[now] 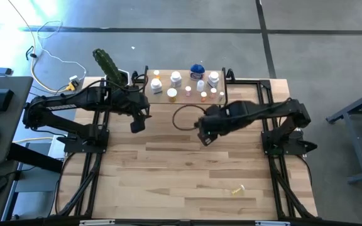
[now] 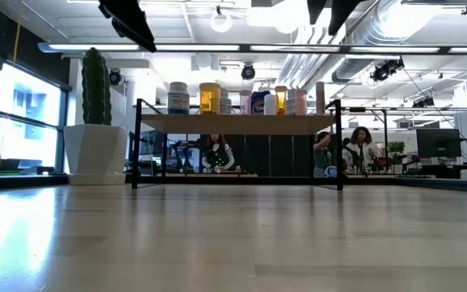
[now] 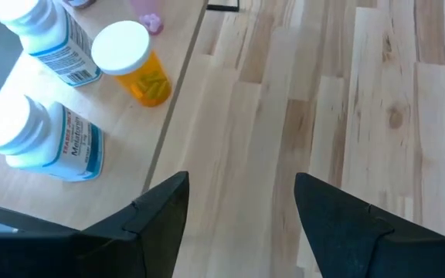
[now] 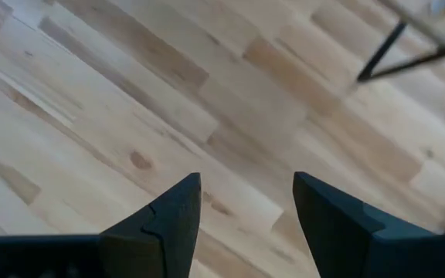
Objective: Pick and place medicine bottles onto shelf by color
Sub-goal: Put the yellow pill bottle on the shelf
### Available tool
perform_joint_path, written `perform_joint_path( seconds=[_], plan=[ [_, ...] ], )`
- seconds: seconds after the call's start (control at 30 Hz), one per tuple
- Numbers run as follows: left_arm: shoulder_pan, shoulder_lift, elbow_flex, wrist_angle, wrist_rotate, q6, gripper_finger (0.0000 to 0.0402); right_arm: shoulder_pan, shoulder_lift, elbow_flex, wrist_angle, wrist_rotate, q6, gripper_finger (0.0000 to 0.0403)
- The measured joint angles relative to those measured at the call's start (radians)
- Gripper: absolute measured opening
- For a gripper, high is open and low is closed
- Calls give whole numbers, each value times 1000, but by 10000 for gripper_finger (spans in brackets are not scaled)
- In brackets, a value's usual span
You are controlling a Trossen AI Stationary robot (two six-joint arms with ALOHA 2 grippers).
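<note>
Overhead arrangement of two arms at a wooden bench [image 1: 187, 176] during sorting of medicine bottles [image 1: 184, 85] onto a shelf [image 1: 165, 98]. The shelf, a light wooden top on thin black legs, stands at the far edge of the bench between the two arm bases, and nearly all bottles already stand on it: white jars toward the left end, orange and pink ones in the middle, a rounder blue bottle [image 1: 197, 69] at the back. One small yellowish object [image 1: 237, 189], apparently a bottle lying on its side, rests alone on the bench near the front right, well apart from the shelf; its long axis cannot be resolved. The left claw [image 1: 137, 125] hovers just in front of the shelf's left end, fingers spread and holding nothing; its wrist view shows two white melatonin-type bottles [image 3: 41, 139] and a white-capped orange vial [image 3: 134, 62] upright at the shelf edge. The right claw [image 1: 205, 139] hangs over bare bench in front of the shelf's right end, fingers likewise spread and empty. The stray object lies toward the front of the bench from both claws, on the right arm's side; the right arm is judged the nearer and better placed to reach it. A potted cactus [image 1: 107, 64] stands beside the shelf's left end.
</note>
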Motion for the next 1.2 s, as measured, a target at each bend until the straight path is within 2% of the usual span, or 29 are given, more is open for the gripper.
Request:
perform_joint_path(
  seconds=[0.3,0.5,0.87,1.2],
  plan=[
    [-1,0,0,-3,0,48,225,140,56,0,-33,-5,291,197],
    [0,0,0,-3,0,56,225,226,80,0,-34,-42,413,197],
    [0,3,0,-2,0,54,225,365,132,0,-46,-108,561,197],
    [0,3,0,1,-1,-7,225,465,154,0,-45,-135,523,197]
  ],
)
